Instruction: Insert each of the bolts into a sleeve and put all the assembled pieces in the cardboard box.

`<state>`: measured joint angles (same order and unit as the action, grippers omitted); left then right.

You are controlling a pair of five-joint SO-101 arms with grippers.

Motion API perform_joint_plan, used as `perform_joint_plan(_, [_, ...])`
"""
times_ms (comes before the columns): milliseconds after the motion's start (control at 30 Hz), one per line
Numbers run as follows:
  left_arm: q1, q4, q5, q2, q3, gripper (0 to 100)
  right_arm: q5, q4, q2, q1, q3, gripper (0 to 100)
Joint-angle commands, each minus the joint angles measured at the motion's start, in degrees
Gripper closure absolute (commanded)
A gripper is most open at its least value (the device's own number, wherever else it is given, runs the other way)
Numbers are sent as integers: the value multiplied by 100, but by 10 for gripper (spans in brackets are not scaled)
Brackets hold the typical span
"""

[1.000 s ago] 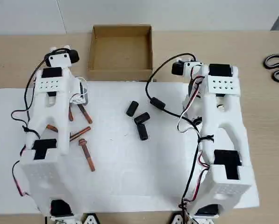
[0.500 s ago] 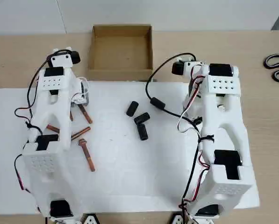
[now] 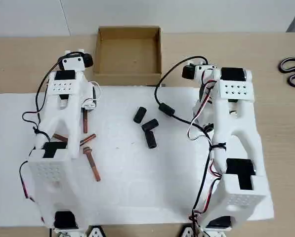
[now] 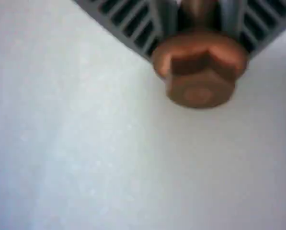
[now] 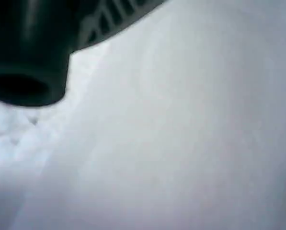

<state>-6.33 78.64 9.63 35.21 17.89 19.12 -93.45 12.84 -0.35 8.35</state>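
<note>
Well, your left gripper pinches a bolt by its shank, long axis running far to near; your right gripper seems pressed around a sleeve, well apart to the right; the cardboard box stands farther off, between both arms; I can read no writing.

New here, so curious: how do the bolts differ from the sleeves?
Bolts are copper-brown, long and thin, with a wider head; sleeves are black, short and stubby. Bolts lie beside the left arm; sleeves cluster mid-sheet. Both lie loose on the white sheet, outside the box.
</note>
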Motion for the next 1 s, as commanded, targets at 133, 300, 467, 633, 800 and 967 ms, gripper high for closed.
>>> perform_joint_plan(133, [18, 1046, -35, -167, 910, 995, -53, 4, -57, 31, 211, 994])
perform_joint_plan(300, [105, 1820, -229, -712, 2158, 995, -35, -31, -119, -66, 211, 994])
perform_joint_plan(467, [334, 2189, -527, -1020, 2642, 995, -53, -523, -119, -418, 220, 995])
perform_joint_plan(633, [448, 2189, -484, -1635, 2299, 995, -255, -646, -664, -453, 211, 996])
perform_joint_plan(800, [545, 2189, -554, -3095, 1552, 995, -527, -629, -2730, -558, -484, 996])
perform_joint_plan(967, [905, 2171, -1011, -4677, 453, 995, -501, -470, -4523, -752, -1582, 996])
